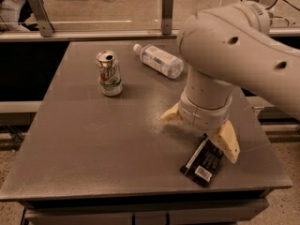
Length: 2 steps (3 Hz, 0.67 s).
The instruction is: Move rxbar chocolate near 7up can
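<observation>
Claw (pixel 197 138): positioned right of centre in the frame, pointing down at the counter (pixel 89 149) from the large pale arm that fills the upper right. The two cream fingers (pixel 228 143) are spread wide apart. Nothing is held between them.

Rxbar chocolate (pixel 202 162): lies flat on the counter in the lower right of the frame, near the front edge. Its long axis runs diagonally, with the barcode end toward the lower edge of the frame and the other end tucked beneath the claw. The bar sits in the gap between the fingers, much closer to the right-hand finger, which overlaps its upper right edge. Contact between that finger and the wrapper cannot be determined. The left-hand finger is clear of the bar.

7up can (pixel 108 73): stands upright in the upper left part of the counter, well apart from the bar and the claw.

Clear plastic bottle (pixel 158 60): lies on its side at upper centre, between the can and the arm.
</observation>
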Available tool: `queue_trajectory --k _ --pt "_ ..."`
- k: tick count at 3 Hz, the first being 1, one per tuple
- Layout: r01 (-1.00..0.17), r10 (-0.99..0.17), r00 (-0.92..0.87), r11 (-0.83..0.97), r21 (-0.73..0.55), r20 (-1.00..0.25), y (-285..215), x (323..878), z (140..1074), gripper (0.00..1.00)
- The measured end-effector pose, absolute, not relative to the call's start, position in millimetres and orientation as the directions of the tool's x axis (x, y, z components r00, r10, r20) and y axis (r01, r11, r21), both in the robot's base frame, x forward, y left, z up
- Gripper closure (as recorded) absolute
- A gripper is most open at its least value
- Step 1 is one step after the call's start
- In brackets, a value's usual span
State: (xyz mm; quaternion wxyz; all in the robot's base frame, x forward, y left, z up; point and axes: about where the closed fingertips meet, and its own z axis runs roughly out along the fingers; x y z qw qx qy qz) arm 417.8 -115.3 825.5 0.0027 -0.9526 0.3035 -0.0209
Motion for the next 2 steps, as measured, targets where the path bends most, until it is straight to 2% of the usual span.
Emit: queue_trajectory --k 1,2 --pt "-0.574 -0.573 0.818 -0.819 -0.006 0.048 -116.9 418.4 825.8 0.00" --pt "-0.596 -0.600 0.800 -0.798 -0.093 0.022 -124.5 417.4 827.2 0.00"
